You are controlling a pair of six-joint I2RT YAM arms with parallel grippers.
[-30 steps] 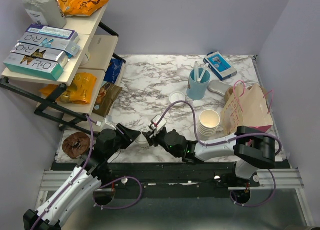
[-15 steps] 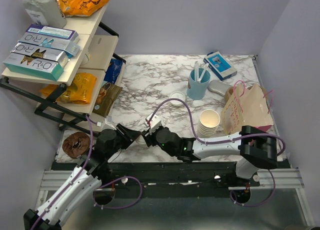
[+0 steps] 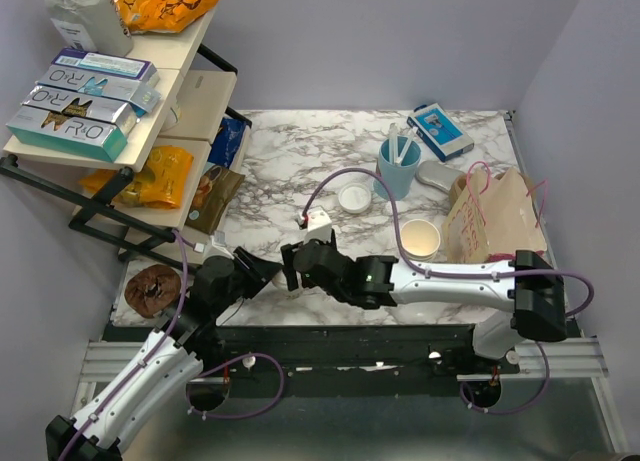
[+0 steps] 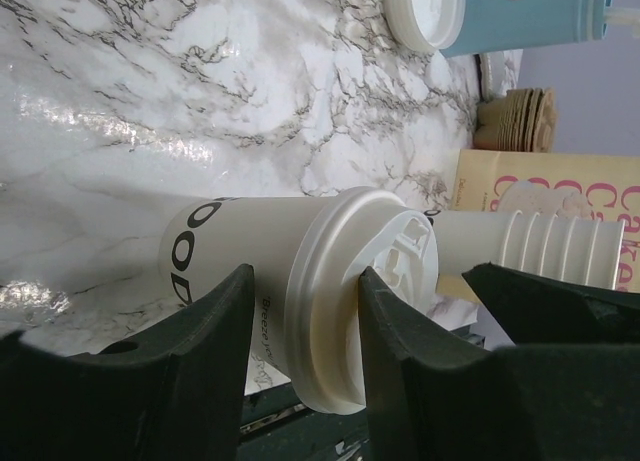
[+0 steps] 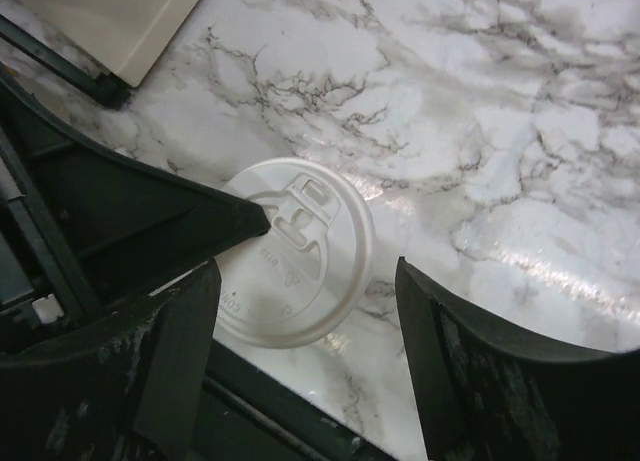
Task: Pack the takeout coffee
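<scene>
I'm picking the light-blue mug (image 3: pixel 398 166) as my reference on the marble counter (image 3: pixel 290 171). The takeout coffee (image 4: pixel 220 251) is sitting well apart from the mug, off to its left in the top view and down toward the arm bases, close to the counter's near edge. I'm seeing the left gripper (image 4: pixel 305 276) clamping the takeout coffee, with one finger over the top of the lid, the other at the cup wall just under the lid rim and the dark lettering showing beside them. I'm not able to tell whether the cup is resting on the counter or lifted off it. The right gripper (image 5: pixel 305 271) is hanging over the same spot with its jaws spread wide. Its fingers are standing clear on either side of the white lid (image 5: pixel 300 221), touching nothing. A loose white lid (image 3: pixel 354 197) is lying just beside the mug on its left. A stack of paper cups (image 3: pixel 420 239) is standing near the mug on the arm-base side. A paper bag with pink print (image 3: pixel 500 216) is standing to the mug's right.
</scene>
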